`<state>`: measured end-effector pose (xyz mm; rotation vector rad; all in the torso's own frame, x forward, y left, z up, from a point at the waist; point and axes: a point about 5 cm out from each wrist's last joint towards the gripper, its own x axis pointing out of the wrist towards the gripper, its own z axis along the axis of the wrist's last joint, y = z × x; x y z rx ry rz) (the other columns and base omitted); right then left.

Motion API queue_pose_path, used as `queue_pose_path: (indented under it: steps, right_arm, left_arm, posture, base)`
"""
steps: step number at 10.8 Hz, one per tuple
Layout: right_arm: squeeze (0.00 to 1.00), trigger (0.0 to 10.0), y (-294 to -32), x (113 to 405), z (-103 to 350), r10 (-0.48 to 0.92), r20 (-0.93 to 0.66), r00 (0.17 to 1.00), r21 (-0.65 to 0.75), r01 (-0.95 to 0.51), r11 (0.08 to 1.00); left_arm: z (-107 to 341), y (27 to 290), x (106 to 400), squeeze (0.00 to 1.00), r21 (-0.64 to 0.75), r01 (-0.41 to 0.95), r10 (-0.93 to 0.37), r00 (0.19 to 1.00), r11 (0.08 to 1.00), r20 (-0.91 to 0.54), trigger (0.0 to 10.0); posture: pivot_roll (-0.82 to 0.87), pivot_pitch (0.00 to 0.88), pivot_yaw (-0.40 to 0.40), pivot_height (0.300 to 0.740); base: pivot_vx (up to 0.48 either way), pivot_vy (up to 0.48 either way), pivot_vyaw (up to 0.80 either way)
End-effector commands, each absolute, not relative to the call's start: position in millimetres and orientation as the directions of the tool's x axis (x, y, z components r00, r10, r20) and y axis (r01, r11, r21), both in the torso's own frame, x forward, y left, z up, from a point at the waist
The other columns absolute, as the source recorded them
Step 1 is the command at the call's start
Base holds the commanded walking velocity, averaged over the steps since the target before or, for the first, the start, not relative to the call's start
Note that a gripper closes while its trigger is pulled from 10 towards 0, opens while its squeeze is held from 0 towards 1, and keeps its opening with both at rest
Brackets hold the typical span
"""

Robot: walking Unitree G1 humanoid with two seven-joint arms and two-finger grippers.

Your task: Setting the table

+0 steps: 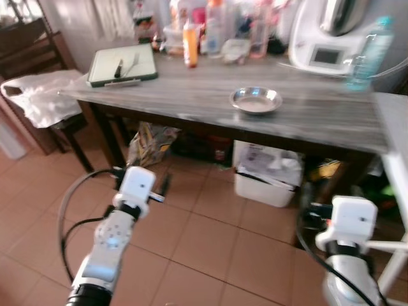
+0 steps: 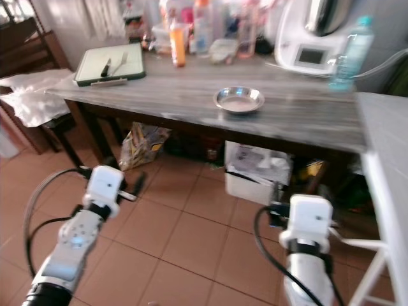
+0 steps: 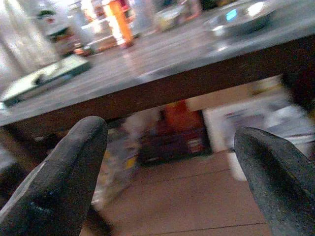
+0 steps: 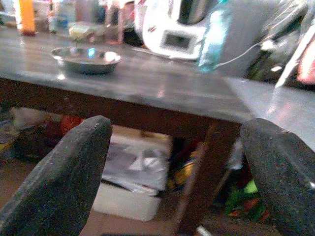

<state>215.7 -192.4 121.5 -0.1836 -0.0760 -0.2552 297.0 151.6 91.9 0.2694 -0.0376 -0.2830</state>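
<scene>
Grey-streaked table (image 1: pixel 191 95), seemingly silver bowl (image 1: pixel 255 100)

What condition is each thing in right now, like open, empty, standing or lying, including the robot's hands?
Metal bowl: upright on table, looks empty.
Green tray: flat, utensils lying on it.
Orange bottle: standing.
Blue water bottle: standing, capped.
Left hand: open, empty.
Right hand: open, empty.

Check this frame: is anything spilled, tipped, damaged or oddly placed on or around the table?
Nothing stands out. The metal bowl sits upright on the grey table, apart from the tray holding utensils. Bottles at the back stand upright. Both the left gripper and the right gripper are open, empty, just above table height.
</scene>
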Motion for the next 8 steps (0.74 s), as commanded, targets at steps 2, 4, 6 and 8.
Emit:
queue_pose_path:
  steps: [2, 4, 6, 8]
  right_arm:
    - [0.00, 10.0, -187.7, 217.6, 123.2, -0.236, 0.106, 0.966, -0.157, 0.251, 0.955]
    - [0.00, 10.0, -187.9, 216.6, 122.5, -0.232, 0.102, 0.967, -0.141, 0.245, 0.959]
    - [0.00, 10.0, -189.8, 214.0, 119.3, -0.249, 0.083, 0.965, -0.140, 0.259, 0.956]
    - [0.00, 10.0, -192.5, 211.0, 116.4, -0.277, 0.064, 0.959, -0.150, 0.284, 0.947]
  left_arm:
    - [98.6, 153.9, 301.3, 0.00, 0.122, 0.290, -0.291, 0.957, 0.949, -0.012, 10.0]
    - [101.3, 160.9, 307.0, 0.00, 0.075, 0.229, -0.227, 0.973, 0.971, -0.029, 10.0]
    - [101.6, 157.4, 305.5, 0.00, 0.040, 0.245, -0.244, 0.969, 0.969, -0.040, 10.0]
    - [102.0, 161.1, 304.6, 0.00, -0.016, 0.238, -0.238, 0.970, 0.971, -0.040, 10.0]
  posture:
    - [0.08, 0.038, 0.031, 0.740]
    - [0.08, 0.040, 0.027, 0.740]
    - [0.08, 0.041, 0.024, 0.740]
    - [0.08, 0.041, 0.026, 0.740]
  base:
    - [0.000, 0.000, 0.00]
    - [0.000, 0.000, 0.00]
    - [0.000, 0.000, 0.00]
    - [0.000, 0.000, 0.00]
